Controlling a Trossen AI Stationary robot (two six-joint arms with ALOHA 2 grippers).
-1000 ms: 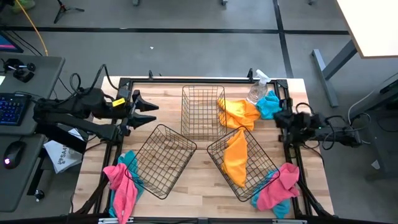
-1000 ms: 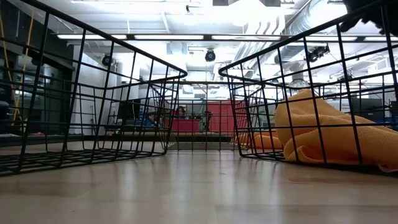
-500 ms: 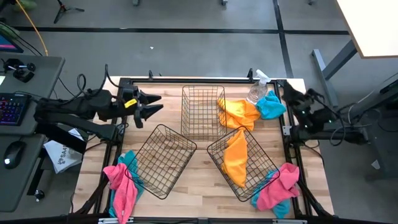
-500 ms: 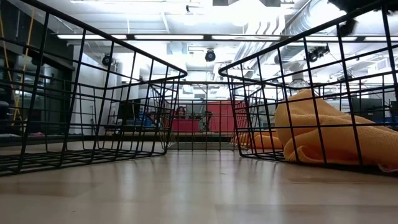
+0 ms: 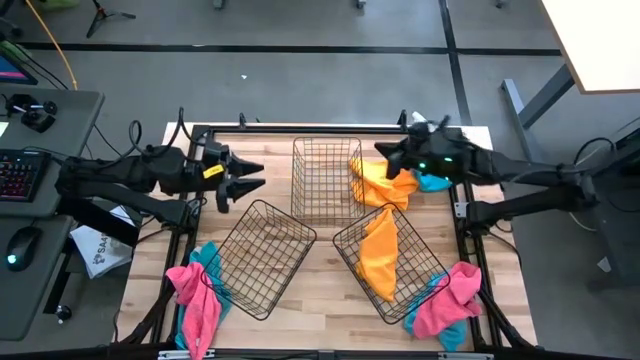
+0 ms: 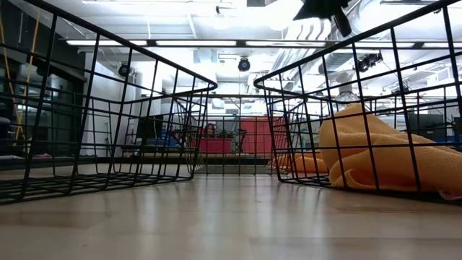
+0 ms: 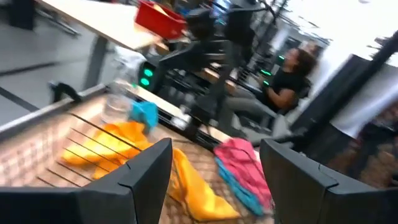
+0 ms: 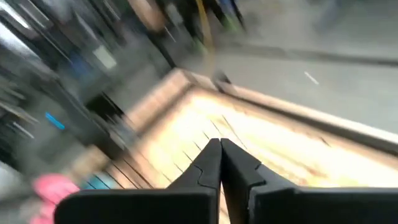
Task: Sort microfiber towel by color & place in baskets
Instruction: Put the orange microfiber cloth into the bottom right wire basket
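Three black wire baskets sit on a pale wooden tabletop as two dark robot arms reach in from either side to sort coloured cloths. The right claw hangs above the far right part of the tabletop, its fingers pressed together and holding nothing, near a yellow-orange towel lying beside the far basket, probably the next piece to be lifted. Just beside it lie a turquoise towel and a clear spray bottle. The left claw hovers over the far left part of the tabletop with its fingers spread wide and empty, apparently waiting.

A second yellow-orange towel already lies in the right-hand basket, suggesting that basket is taken for that colour. The middle basket and the far one hold nothing inside. A pink towel over turquoise cloth rests at the near right corner, and another pink and turquoise pair hangs at the near left edge (neither yet sorted).

Black frame bars edge the tabletop. Beyond it are a grey floor, a desk with a keyboard at left, and a seated person in the left wrist view.
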